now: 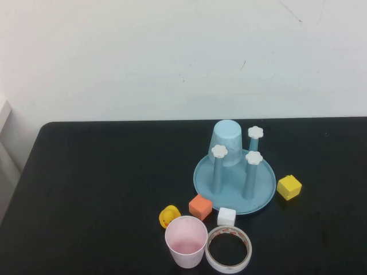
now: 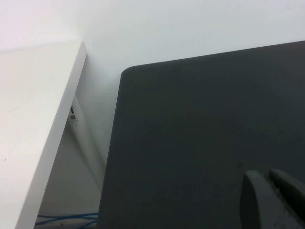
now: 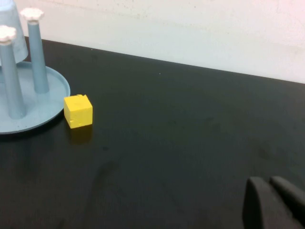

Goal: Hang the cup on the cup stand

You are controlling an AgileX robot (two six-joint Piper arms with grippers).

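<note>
With both arms parked out of the high view, nothing started yet. Pink cup (image 1: 186, 241) upright, mouth up, bottom centre of frame, touching tape roll (image 1: 228, 248), well short of cup stand (image 1: 261, 195) at centre right. Blue cup (image 1: 227, 142) already over one peg. Left gripper (image 2: 274, 198) and right gripper (image 3: 274, 202) closed, empty, over bare table (image 1: 103, 183). Risks: knocking duck (image 1: 168, 216), orange block (image 1: 200, 207) or white block (image 1: 226, 216) crowding the path; crushing thin cup; missing a peg.

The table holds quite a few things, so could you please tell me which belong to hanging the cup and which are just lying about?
Job: pink cup, upright; cup stand; left tool and right tool, both shut, away from both.
Lying about: blue cup already on a peg, tape roll, orange block, white block, yellow block, duck.
</note>
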